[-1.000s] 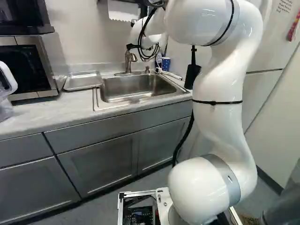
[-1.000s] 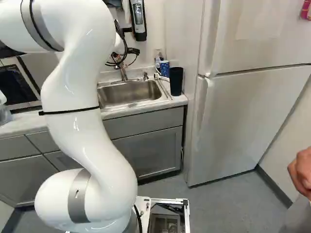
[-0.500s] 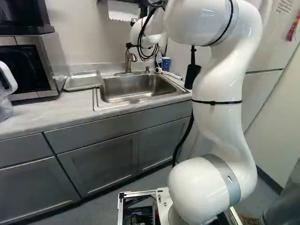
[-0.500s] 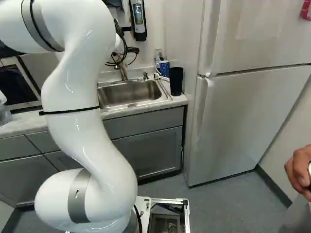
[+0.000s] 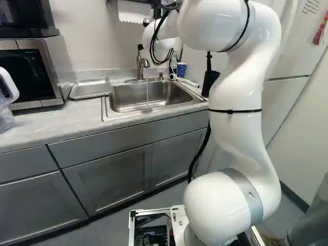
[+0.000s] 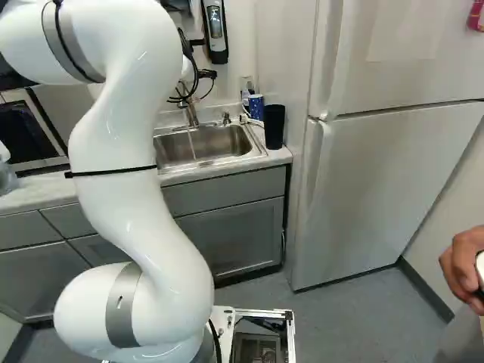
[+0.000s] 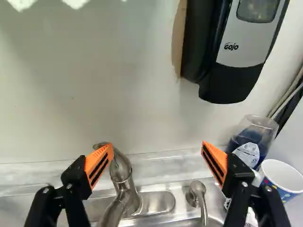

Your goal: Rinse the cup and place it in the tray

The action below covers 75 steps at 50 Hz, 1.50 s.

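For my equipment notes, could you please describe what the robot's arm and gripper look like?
The arm is glossy white, with grey bands, black straps and black cables. The gripper is black, its two fingers carrying slotted orange pads.

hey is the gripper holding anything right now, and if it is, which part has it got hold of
Nothing is held. The gripper is open, its fingers wide apart with no object gripped between them; the cup stands outside them.

Water stream (image 5: 147, 91) from faucet (image 5: 140, 67) into sink (image 5: 126, 97); metal tray (image 5: 91, 89) on counter (image 5: 56, 120) between sink and microwave (image 5: 60, 61); blue cup (image 5: 181, 70) right of faucet
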Motion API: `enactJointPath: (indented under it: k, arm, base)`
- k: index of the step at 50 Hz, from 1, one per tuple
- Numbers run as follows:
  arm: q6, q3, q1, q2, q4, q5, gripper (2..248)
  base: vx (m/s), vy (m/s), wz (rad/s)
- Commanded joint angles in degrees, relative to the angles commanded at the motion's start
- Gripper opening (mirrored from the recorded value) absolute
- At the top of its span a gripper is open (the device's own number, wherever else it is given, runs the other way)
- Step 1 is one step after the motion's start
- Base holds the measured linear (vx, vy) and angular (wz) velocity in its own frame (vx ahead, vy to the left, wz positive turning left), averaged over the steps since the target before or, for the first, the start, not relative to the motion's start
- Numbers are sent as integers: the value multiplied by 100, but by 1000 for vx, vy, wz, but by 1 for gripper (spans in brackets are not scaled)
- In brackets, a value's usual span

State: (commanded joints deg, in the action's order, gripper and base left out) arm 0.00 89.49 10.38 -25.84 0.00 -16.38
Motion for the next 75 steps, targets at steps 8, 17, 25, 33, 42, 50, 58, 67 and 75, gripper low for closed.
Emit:
enactJointPath:
  k: [8,17,25,33,42,50,58,67,75]
  arm:
    - [0,0,0,0,0,0,247]
    - [0,-28,2,23,0,0,247]
    - [0,-235,15,195,0,0,247]
    - [0,-509,34,424,0,0,247]
    - [0,-824,58,692,0,0,247]
    - [0,-1097,79,929,0,5,247]
    - [0,-1361,107,1162,0,57,247]
    - [0,-1648,149,1420,0,157,247]
    - [0,-1894,193,1645,0,328,247]
  base:
    - [0,0,0]
    - [0,0,0]
    - [0,0,0]
    - [0,0,0]
    - [0,0,0]
    - [0,0,0]
    - [0,0,0]
    - [0,0,0]
    - [0,0,0]
